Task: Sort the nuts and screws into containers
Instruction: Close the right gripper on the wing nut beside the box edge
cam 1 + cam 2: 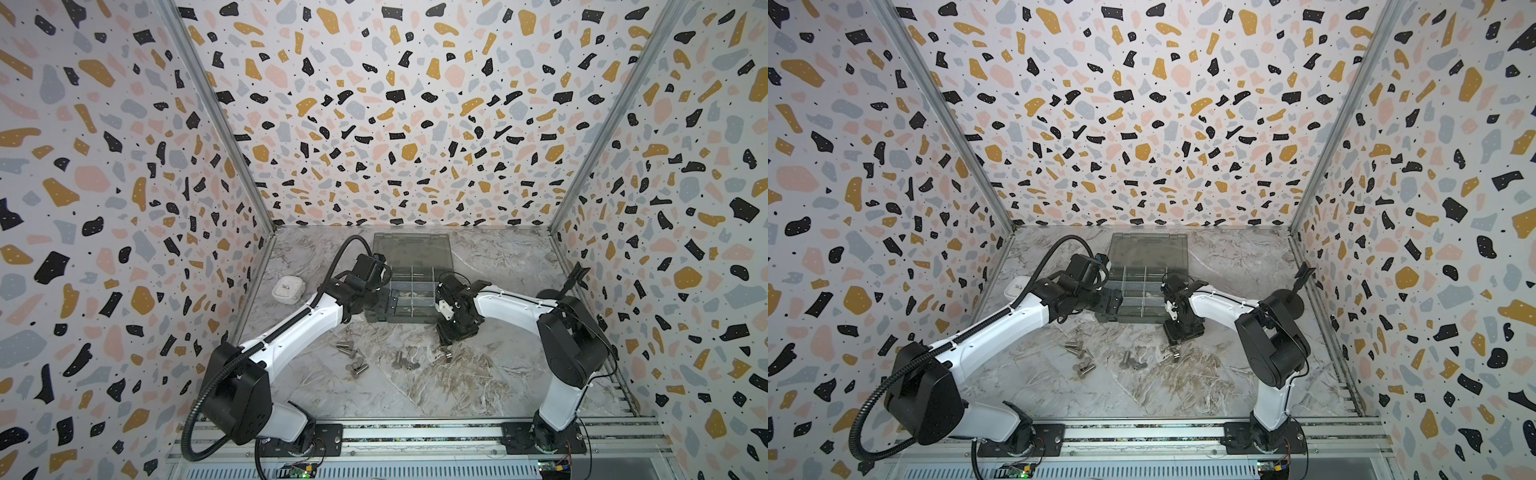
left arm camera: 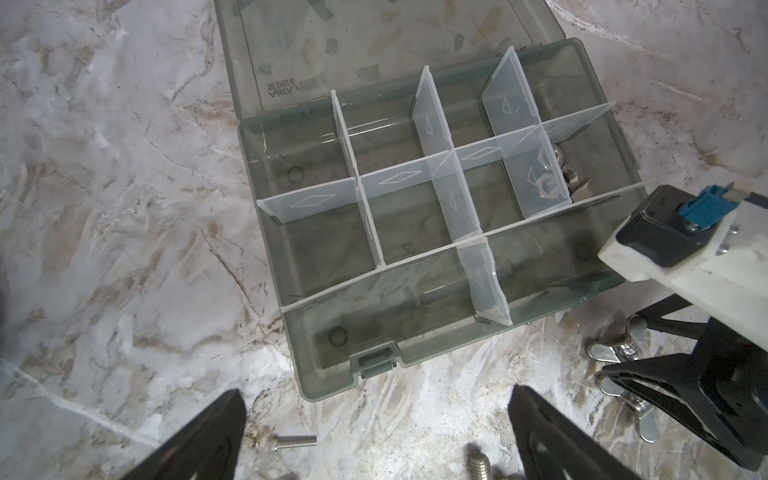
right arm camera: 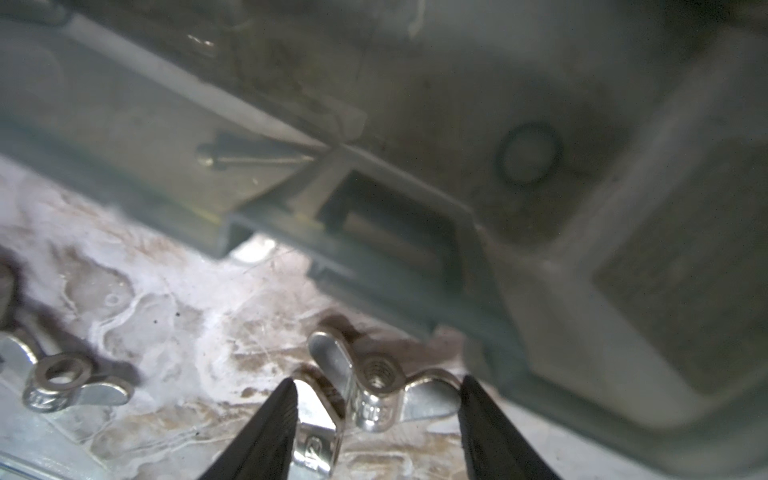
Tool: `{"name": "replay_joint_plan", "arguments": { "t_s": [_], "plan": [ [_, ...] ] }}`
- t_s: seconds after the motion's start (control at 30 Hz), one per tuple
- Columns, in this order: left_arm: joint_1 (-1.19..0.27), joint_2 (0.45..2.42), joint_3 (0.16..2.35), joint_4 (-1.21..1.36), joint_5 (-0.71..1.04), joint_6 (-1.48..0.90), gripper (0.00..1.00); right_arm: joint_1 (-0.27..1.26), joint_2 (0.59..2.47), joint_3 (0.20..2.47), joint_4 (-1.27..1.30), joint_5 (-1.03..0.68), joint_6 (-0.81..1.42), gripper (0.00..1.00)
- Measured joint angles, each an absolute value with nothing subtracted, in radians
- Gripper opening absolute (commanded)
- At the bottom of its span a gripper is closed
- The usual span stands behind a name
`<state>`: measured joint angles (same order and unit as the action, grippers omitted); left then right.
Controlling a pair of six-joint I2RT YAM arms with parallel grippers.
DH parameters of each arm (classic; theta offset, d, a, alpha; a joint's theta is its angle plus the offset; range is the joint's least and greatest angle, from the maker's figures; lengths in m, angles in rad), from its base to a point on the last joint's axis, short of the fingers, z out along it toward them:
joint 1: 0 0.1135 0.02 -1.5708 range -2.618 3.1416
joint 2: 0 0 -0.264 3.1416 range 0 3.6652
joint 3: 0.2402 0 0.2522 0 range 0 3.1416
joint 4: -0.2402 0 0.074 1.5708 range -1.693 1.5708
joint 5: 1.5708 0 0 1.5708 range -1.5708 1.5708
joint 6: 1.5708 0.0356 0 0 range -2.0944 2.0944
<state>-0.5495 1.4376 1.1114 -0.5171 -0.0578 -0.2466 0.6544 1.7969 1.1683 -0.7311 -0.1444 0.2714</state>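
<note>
On the marble-patterned table, between the two arms, an open grey organiser box lies with its lid folded back flat; clear dividers split it into small compartments. The left tool hovers at the box's left side, jaws spread wide with nothing between them. The right tool is down at the table just beside the box's front wall, jaws parted. One fingertip stands on each side of two wing nuts lying on the table; whether the tips press them cannot be told. Another wing nut lies apart. A few nuts sit in an end compartment of the middle row. Loose screws lie on the table in front of the box, and a white case stands left of it
</note>
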Motion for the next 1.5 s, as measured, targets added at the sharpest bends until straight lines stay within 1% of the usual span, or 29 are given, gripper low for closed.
{"name": "replay_joint_plan", "arguments": {
  "t_s": [0.47,0.83,0.97,1.3,1.5],
  "plan": [
    [-0.55,1.436,1.109,-0.516,-0.051,-0.247,1.0,0.647,1.784,1.154,-0.712,-0.154,0.261,0.65],
    [-0.545,1.436,1.106,-0.519,-0.05,-0.25,1.0,0.575,1.729,1.042,-0.63,-0.27,0.277,0.55],
    [-0.545,1.436,1.106,-0.524,-0.05,-0.25,1.0,0.56,1.725,1.033,-0.609,-0.295,0.279,0.54],
    [-0.545,1.436,1.106,-0.525,-0.05,-0.269,1.0,0.56,1.726,1.028,-0.57,-0.327,0.267,0.43],
    [-0.545,1.436,1.106,-0.525,-0.05,-0.279,0.99,0.55,1.727,1.018,-0.564,-0.331,0.263,0.43]
  ]
}}
